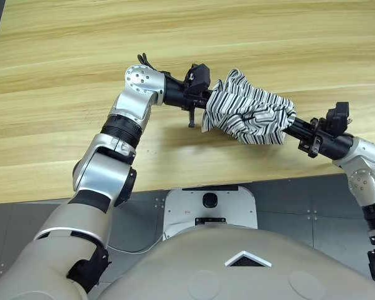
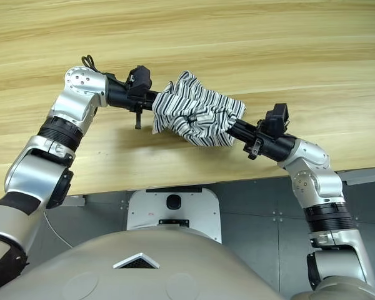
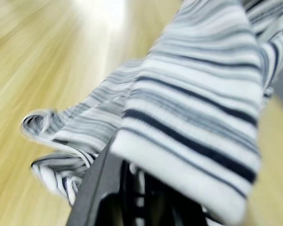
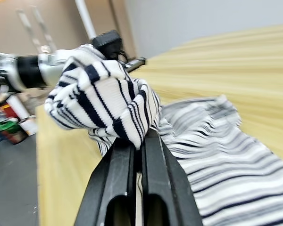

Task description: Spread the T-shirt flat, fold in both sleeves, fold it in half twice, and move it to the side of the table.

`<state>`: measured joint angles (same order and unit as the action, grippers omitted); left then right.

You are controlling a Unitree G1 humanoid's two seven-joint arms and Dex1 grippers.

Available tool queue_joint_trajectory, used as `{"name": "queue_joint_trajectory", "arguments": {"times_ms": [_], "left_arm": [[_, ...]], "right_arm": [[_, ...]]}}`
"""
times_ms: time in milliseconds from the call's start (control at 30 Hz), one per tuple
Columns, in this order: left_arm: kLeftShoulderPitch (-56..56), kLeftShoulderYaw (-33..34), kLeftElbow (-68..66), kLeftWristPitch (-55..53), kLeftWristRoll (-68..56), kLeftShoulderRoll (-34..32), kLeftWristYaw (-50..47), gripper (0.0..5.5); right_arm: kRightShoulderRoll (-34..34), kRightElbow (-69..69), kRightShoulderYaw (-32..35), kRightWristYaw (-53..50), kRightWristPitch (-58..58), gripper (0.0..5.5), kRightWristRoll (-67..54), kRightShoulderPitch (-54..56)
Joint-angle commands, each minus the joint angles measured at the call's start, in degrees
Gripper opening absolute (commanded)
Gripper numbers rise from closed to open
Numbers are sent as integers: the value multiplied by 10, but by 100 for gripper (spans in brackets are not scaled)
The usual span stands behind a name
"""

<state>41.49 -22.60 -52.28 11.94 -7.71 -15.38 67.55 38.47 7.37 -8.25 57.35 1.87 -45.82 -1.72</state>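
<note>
Above table (image 1: 237, 31), T-shirt (image 1: 250, 114) at both hands' fingers (image 4: 120, 186)

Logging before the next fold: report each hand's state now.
Left hand: buried in the shirt, closed; whether it holds any cannot be told.
Right hand: closed, pinching a bunch of the shirt.

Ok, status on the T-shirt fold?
Right hand shut on T-shirt. Left hand shut too, its hold unclear. T-shirt bunched between both, over near edge of table, not spread.

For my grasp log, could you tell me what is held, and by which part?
The right gripper pinches a bunched fold of the T-shirt; the left gripper is under cloth, its hold unclear.
</note>
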Motion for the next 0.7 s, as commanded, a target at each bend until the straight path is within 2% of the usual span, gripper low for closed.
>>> {"name": "queue_joint_trajectory", "arguments": {"times_ms": [33,167,433,700], "left_arm": [[28,10,-43,23,43,24,-45,13],[39,16,-82,31,77,37,-85,13],[74,93,-118,27,59,56,-116,13],[115,148,-175,15,79,75,-306,13]], "right_arm": [[-16,43,12,-40,12,10,83,10],[-31,61,24,-81,40,10,133,18],[-62,101,63,-135,91,10,177,43],[-104,126,105,-168,124,10,181,51]]}}
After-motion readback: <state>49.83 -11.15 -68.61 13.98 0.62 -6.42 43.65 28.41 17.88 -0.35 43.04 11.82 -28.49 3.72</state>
